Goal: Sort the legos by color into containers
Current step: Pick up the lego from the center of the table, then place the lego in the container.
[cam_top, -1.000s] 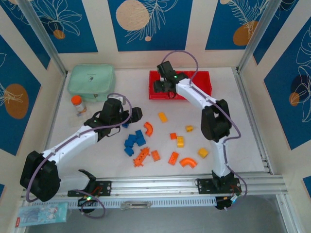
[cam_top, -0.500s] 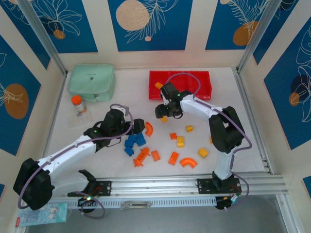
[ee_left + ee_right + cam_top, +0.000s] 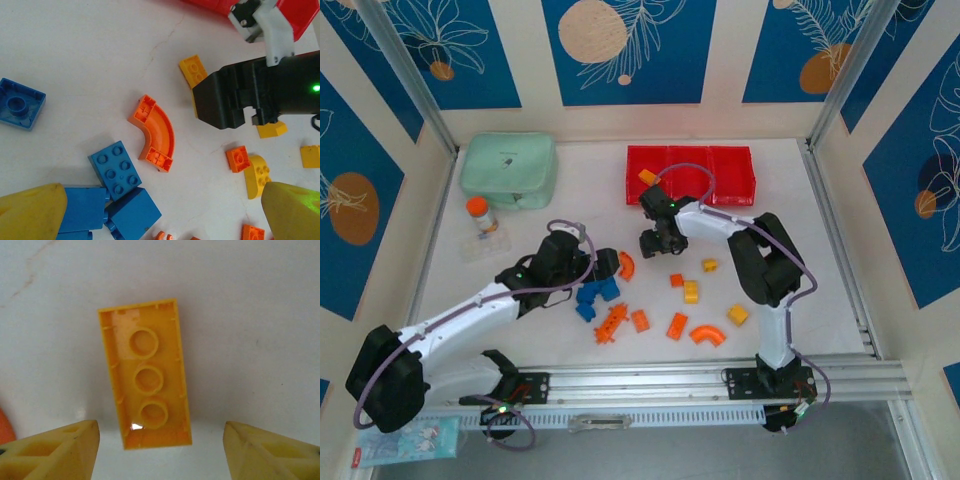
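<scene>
Right claw [image 3: 160, 450]: jaws parted wide, nothing held. The fingertips [image 3: 55, 450] stand on either side of the near end of a yellow brick [image 3: 147, 375]. The brick lies studs-down on the tabletop [image 3: 250, 315], hollow underside up, and neither finger touches it.

Overhead view: right claw [image 3: 658, 240] is low over the tabletop, just in front of the containers [image 3: 690, 150]. These are three red bins in a row at the far side. The leftmost bin holds one yellow-orange piece [image 3: 647, 177].

Left claw [image 3: 162, 215]: jaws also wide apart, holding nothing. Its left finger is well above the tabletop, not touching the blue bricks [image 3: 116, 167]. An orange arch [image 3: 156, 134] lies flat beyond the blue bricks, apart from them. Another blue brick [image 3: 19, 102] sits well off to the left.

Remaining legos [image 3: 677, 326], orange and yellow, are scattered between the two arms nearer the bases, including a long studded orange piece [image 3: 611, 324].

Far left: mint-green case [image 3: 508, 170], with an orange-capped bottle [image 3: 478, 212] near it.
</scene>
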`<move>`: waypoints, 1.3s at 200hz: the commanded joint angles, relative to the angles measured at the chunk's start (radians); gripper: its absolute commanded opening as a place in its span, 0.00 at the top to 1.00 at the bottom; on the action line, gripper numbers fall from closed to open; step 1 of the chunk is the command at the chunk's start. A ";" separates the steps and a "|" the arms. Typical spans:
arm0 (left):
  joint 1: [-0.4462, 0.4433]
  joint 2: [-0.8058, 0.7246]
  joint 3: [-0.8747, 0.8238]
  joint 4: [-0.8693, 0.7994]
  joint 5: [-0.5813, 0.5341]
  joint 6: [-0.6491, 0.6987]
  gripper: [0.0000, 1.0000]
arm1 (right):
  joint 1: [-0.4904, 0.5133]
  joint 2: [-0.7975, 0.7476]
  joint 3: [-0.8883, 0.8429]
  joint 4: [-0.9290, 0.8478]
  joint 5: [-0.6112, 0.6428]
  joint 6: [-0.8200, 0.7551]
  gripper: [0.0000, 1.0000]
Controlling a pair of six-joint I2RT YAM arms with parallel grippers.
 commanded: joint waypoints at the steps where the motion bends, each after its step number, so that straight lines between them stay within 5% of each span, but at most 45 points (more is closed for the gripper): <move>1: -0.007 -0.035 -0.025 0.003 -0.034 -0.020 0.01 | 0.008 0.026 0.041 -0.024 0.036 -0.018 0.35; 133: -0.007 -0.045 -0.015 -0.021 -0.055 0.006 0.01 | 0.043 0.066 0.084 -0.024 0.123 -0.046 0.70; 194: 0.000 -0.042 0.016 -0.028 -0.072 0.049 0.01 | 0.023 -0.024 0.151 -0.017 0.076 -0.049 0.72; 260: 0.049 0.013 0.102 -0.041 -0.065 0.111 0.01 | -0.047 0.138 0.477 -0.040 0.130 -0.059 0.72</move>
